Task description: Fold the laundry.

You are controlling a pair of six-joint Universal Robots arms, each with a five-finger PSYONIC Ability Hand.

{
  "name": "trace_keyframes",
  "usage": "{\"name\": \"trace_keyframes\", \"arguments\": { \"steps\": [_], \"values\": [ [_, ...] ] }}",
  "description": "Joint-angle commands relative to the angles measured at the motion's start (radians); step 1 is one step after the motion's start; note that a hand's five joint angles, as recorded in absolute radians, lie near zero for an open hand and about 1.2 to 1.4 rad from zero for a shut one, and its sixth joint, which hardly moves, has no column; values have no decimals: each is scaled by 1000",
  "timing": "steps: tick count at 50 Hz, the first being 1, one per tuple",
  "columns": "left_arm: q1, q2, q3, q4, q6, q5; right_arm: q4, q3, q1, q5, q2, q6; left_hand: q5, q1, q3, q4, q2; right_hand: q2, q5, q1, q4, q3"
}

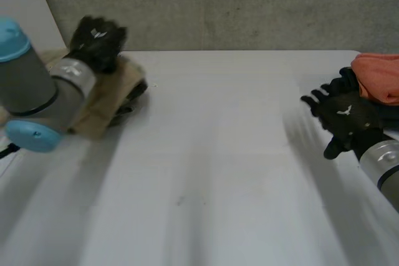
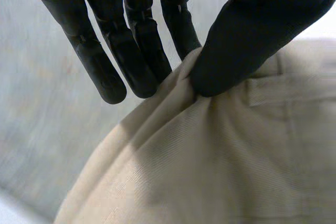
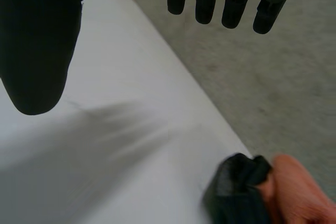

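A beige garment [image 1: 100,109] hangs in the air above the table's far left. My left hand [image 1: 96,42] holds it up. In the left wrist view the thumb [image 2: 247,40] pinches a fold of the beige garment [image 2: 220,156] against the fingers [image 2: 136,51]. My right hand [image 1: 343,116] hovers over the table's right side, fingers straight and spread, holding nothing. In the right wrist view the right hand [image 3: 37,40] is above bare table, with an orange cloth [image 3: 296,187] and a dark cloth [image 3: 236,190] at the lower right corner.
The orange cloth [image 1: 377,76] sits at the far right edge of the white table [image 1: 218,154]. A grey concrete wall [image 1: 218,4] runs behind the table's far edge. The left arm [image 1: 31,98] reaches over the near left side.
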Motion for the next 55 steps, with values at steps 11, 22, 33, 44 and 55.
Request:
{"name": "trace_keyframes", "arguments": {
  "steps": [11, 22, 33, 44, 55],
  "values": [
    [-404, -334, 234, 78, -193, -127, 11, -11, -46, 56, -56, 169, 22, 72, -7, -16, -13, -41, -48, -56, -40, -42],
    [-379, -125, 45, 87, -142, -140, 33, -22, -37, 58, -50, 177, -943, -893, -972, -981, -978, -41, -48, -56, -40, -42],
    [-288, 230, -364, 43, -112, -276, 279, -184, 98, 55, 19, 375, -931, -882, -960, -969, -966, -41, -48, -56, -40, -42],
    [-222, 269, -624, -3, -110, -322, 359, -466, 262, 59, 341, 484, -890, -840, -919, -928, -925, -41, -48, -56, -40, -42],
    [-201, 172, -661, -25, -108, -316, 307, -701, 363, 93, 614, 450, -896, -846, -925, -934, -931, -8, -14, -23, -6, -8]
  ]
}}
